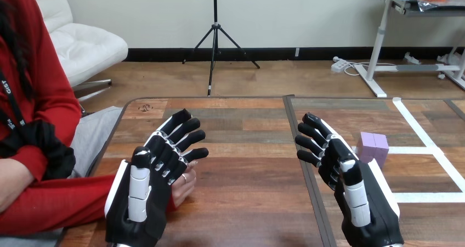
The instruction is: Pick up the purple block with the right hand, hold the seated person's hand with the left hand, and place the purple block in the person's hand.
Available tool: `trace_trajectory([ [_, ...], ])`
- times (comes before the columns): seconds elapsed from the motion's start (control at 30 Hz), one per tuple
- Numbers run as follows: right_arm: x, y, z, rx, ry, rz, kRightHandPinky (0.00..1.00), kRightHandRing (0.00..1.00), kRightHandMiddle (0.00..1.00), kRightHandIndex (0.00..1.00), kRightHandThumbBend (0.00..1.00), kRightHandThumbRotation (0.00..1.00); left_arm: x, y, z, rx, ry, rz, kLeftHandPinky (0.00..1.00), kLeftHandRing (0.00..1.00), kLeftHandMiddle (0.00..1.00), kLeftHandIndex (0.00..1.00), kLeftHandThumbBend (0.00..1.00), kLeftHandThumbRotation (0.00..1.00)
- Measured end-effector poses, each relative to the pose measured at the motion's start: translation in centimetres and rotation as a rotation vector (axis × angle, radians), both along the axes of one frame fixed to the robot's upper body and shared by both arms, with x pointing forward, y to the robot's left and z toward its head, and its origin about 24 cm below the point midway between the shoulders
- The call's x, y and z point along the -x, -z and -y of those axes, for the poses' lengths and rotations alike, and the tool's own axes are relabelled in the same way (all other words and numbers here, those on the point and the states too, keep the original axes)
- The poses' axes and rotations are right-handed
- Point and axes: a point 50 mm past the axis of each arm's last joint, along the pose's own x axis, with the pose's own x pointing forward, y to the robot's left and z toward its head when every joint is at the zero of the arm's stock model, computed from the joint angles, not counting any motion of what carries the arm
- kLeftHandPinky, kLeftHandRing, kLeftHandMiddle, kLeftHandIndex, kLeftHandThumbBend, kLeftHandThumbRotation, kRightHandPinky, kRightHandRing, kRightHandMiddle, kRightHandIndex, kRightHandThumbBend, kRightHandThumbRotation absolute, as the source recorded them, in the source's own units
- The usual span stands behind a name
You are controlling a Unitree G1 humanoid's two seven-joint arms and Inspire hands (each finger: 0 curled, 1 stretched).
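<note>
One boxy, pale purple block [373, 146]

Left robot hand [149, 175] and right robot hand [353, 175] hover apart, fingers loosely extended, apparently empty.

Wooden plank surface [247, 203], dark seam [288, 112] crossing it front to back, white tape lines [414, 150] toward its right edge.

Wooden plank table [247, 148] with white tape lines [417, 125]
</note>
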Motion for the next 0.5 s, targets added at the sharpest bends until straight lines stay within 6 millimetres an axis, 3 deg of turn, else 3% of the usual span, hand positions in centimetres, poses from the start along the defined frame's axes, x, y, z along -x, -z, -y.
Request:
trace_trajectory([
  [0.5,-2.3,-0.1,0.9,0.148,0.004,0.011,0.90,0.94,0.94,0.92,1.00,0.98,0.0,0.1,0.1,0.003,0.006,-0.007,0.73,0.83,0.84,0.83,0.79,0.92],
])
